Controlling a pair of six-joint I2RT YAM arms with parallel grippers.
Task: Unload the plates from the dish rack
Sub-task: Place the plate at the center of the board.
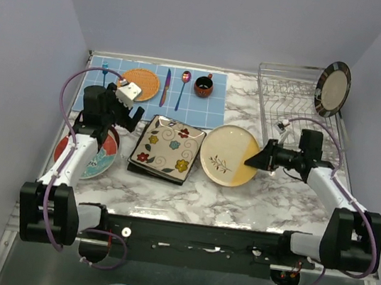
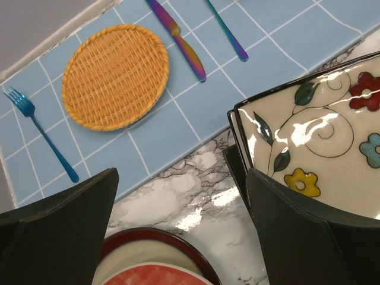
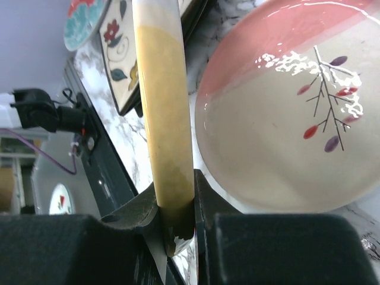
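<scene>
At the far left I see a round red-and-teal plate lying on a brown-rimmed plate, partly under my left arm. The left gripper hangs at that plate's far edge, jaws spread wide with nothing between them. In its wrist view, bare marble shows between the fingers. Beyond it an orange woven mat sits on a blue placemat. Next comes the flowered square plate, resting on a dark square plate. Right of that, the right gripper pinches the rim of a cream-and-yellow round plate (its wrist view shows a pink-and-cream twig plate close beside it; how the two sit together I cannot tell). At the far right, the dish rack holds one stripe-rimmed plate upright at its far corner.
</scene>
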